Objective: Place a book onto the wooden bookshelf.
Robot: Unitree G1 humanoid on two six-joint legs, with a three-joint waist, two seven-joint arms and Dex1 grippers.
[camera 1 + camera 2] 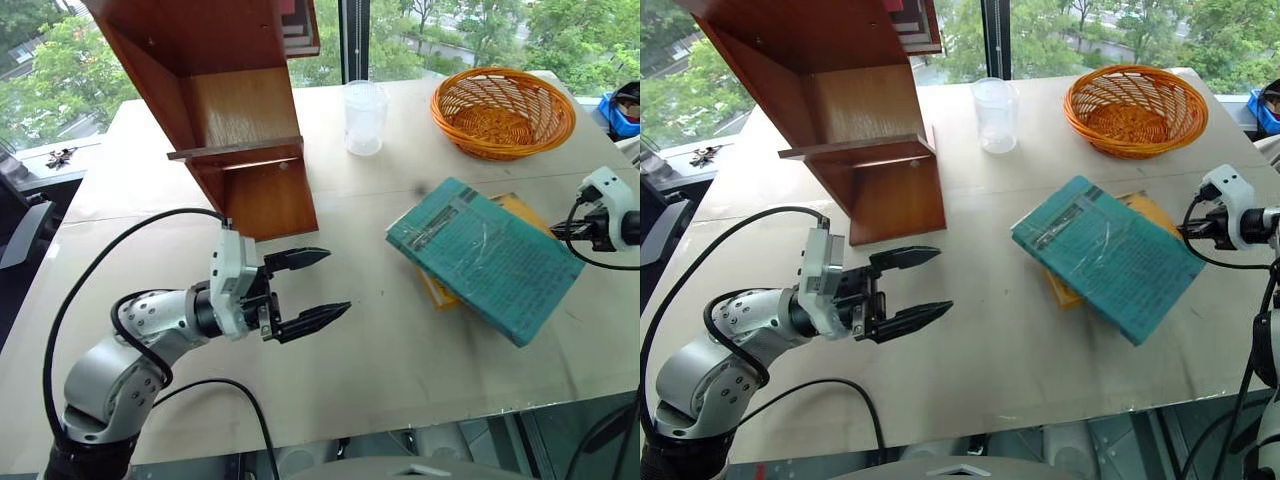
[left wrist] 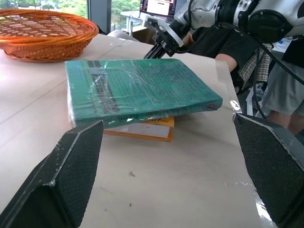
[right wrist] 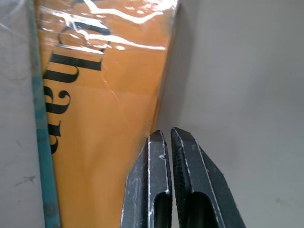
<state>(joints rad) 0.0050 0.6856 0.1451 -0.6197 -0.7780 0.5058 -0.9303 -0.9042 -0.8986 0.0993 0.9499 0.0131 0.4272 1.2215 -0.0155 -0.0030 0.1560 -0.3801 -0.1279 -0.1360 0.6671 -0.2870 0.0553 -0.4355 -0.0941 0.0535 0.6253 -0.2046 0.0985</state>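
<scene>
Pale table (image 1: 380, 370), bare along its near edge. Toward its far left corner, wooden bookshelf (image 1: 235, 120), tall and reddish-brown, one shelf board jutting from the side panel. Near the far right corner, orange wicker basket (image 1: 503, 110); between basket and bookshelf, by the far edge, a clear plastic cup (image 1: 364, 117).

Toward the right edge, the book (image 1: 485, 255): teal, wide, thin, lying flat and skewed across a yellow book (image 2: 142, 128), overhanging it on several sides, one corner lifted clear of the table. Plastic wrap glossy and wrinkled.

Left hand (image 1: 305, 290) near the table's middle, level, aimed at the book, fingers spread wide, holding nothing. Right hand (image 3: 170, 137) at the right edge, fingers pressed shut and empty, tips at the yellow book's edge, just beside the teal one.

Probably stiff enough to lift by one edge without sagging much, light for its size, but slick under the wrap; a shallow pinch likely to slide. Best purchase apparently on the overhanging edge or raised corner, where a finger can get underneath, biting deep across the cover. Risk of dragging the yellow book along.
</scene>
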